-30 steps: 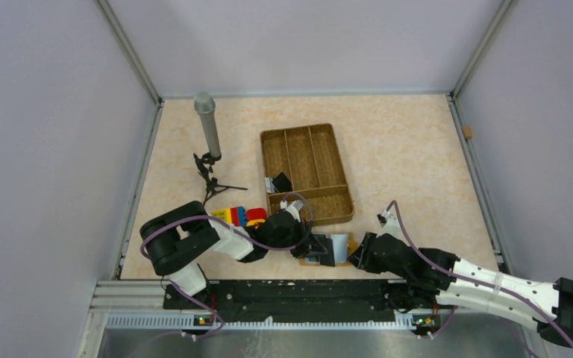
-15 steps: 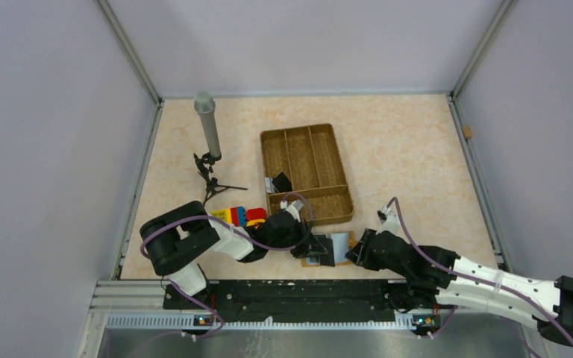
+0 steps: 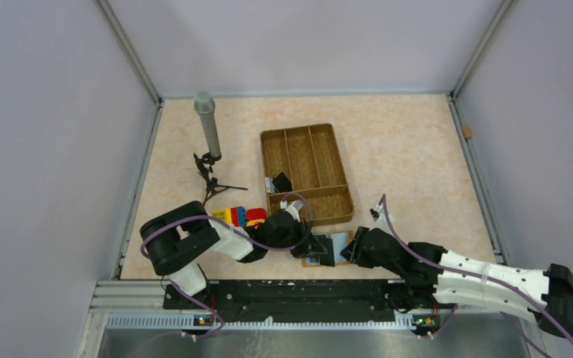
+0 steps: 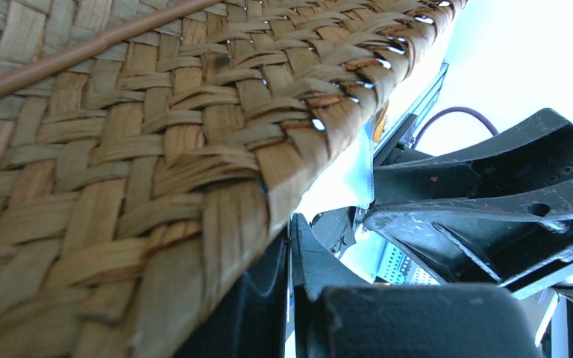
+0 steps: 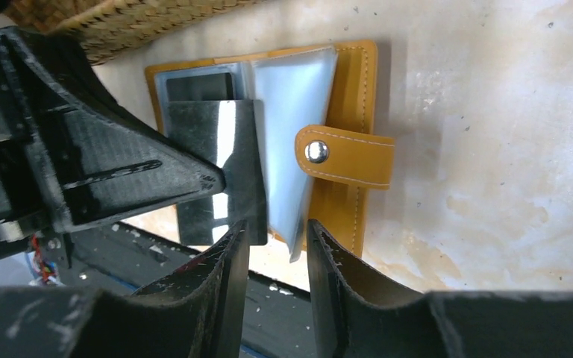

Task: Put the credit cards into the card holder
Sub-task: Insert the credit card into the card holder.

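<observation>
1. Far left: a grey cylinder on a small black tripod (image 3: 207,127) stands upright on the beige mottled surface (image 3: 418,149). Near it, toward the arms, lies a cluster of yellow, blue and red toy blocks (image 3: 239,216).

2. Centre: a large woven brown divided tray (image 3: 306,171) holds a few small dark items in one compartment. The left arm lies low alongside the tray's near edge.

3. Left end effector (image 4: 291,253): fingers pressed together, just beside the tray's woven wall. Whether anything thin sits between them cannot be told.

4. The small flat tan-orange card holder (image 5: 343,209) lies open on the surface, just in front of the tray's near corner, between the two end effectors. Its clear bluish sleeves face up. The snap tab (image 5: 351,158) with its metal stud (image 5: 315,152) is folded across the right-hand half.

5. A glossy dark card (image 5: 242,142) stands over the left-hand sleeves, at the tip of the left fingers.

6. Right end effector (image 5: 276,235): fingers spread, one on each side of the sleeves' near edge.
</observation>
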